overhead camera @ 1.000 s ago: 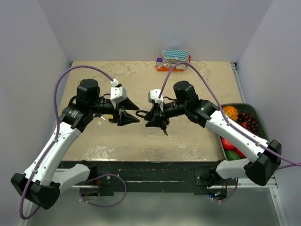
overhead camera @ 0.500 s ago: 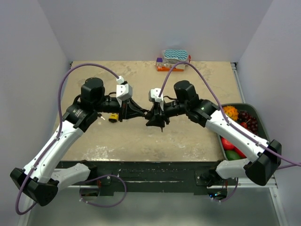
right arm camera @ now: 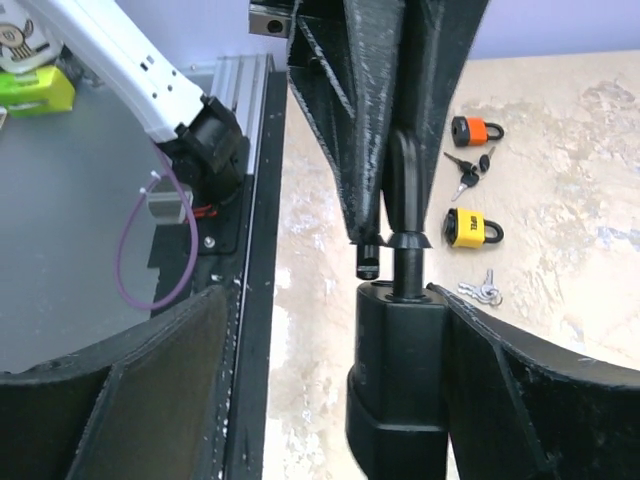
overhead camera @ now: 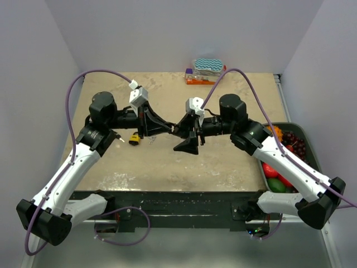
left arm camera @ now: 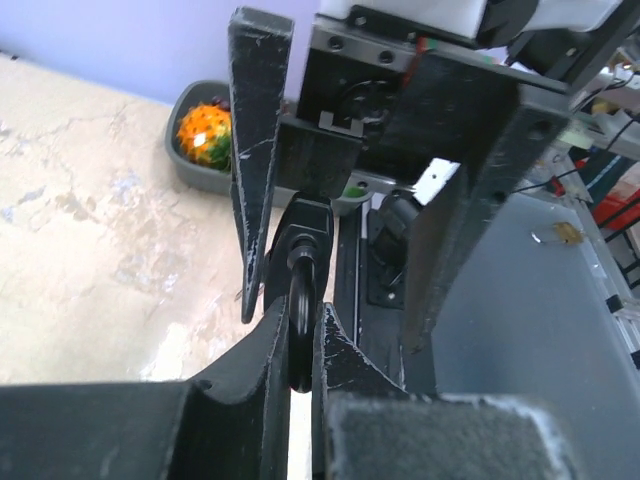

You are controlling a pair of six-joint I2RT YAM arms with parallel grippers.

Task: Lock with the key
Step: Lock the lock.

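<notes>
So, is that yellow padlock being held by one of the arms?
No, the yellow padlock lies loose on the table, with keys beside it.

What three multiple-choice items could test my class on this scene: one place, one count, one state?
1. Where is the yellow padlock? A on the table; B in a drawer; C in a claw.
2. How many padlocks lie on the table? A one; B two; C four.
3. The left claw is: A wide open; B shut on the shackle of the black padlock; C out of view.
Key: 1A, it lies by loose keys; 2B, the yellow one and the orange padlock; 3B, it pinches the shackle.
</notes>
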